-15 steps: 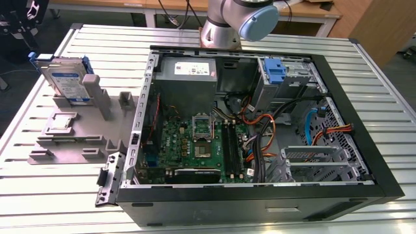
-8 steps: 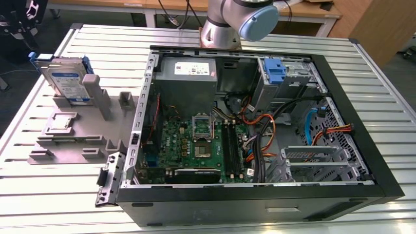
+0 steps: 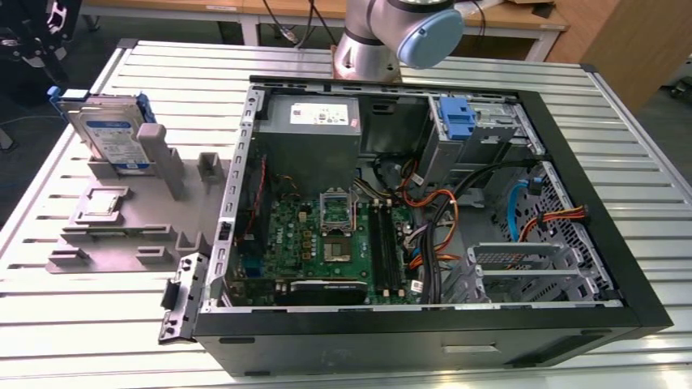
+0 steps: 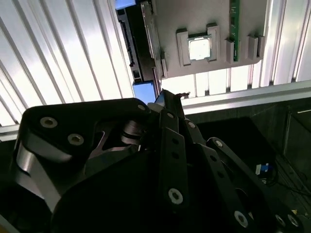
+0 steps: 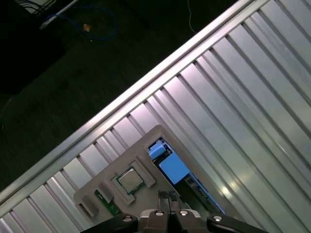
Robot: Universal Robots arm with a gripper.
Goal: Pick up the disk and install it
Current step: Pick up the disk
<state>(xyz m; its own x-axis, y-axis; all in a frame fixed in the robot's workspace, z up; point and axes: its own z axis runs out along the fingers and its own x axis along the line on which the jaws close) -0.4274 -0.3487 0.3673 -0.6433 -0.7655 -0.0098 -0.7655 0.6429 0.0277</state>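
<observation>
The disk (image 3: 108, 134) stands on edge in a grey holder (image 3: 130, 219) at the exterior view's left, its white-and-blue label facing out and blue rails on its edges. My gripper (image 3: 31, 50) hangs above and beyond it, near the table's corner. In the first wrist view the disk (image 5: 171, 166) is seen edge-on below my gripper (image 5: 167, 196), whose fingertips are pressed together with nothing between them. In the second wrist view the disk (image 4: 141, 43) lies past the gripper (image 4: 167, 97).
An open computer case (image 3: 638, 267) takes up the table's middle and right, with a blue bracket (image 3: 459, 121) and a grey power-supply box (image 3: 313, 121) inside. A processor chip (image 5: 130, 179) and a green memory stick (image 4: 234, 29) rest on the holder. The slatted table's edge (image 5: 121, 104) is close by.
</observation>
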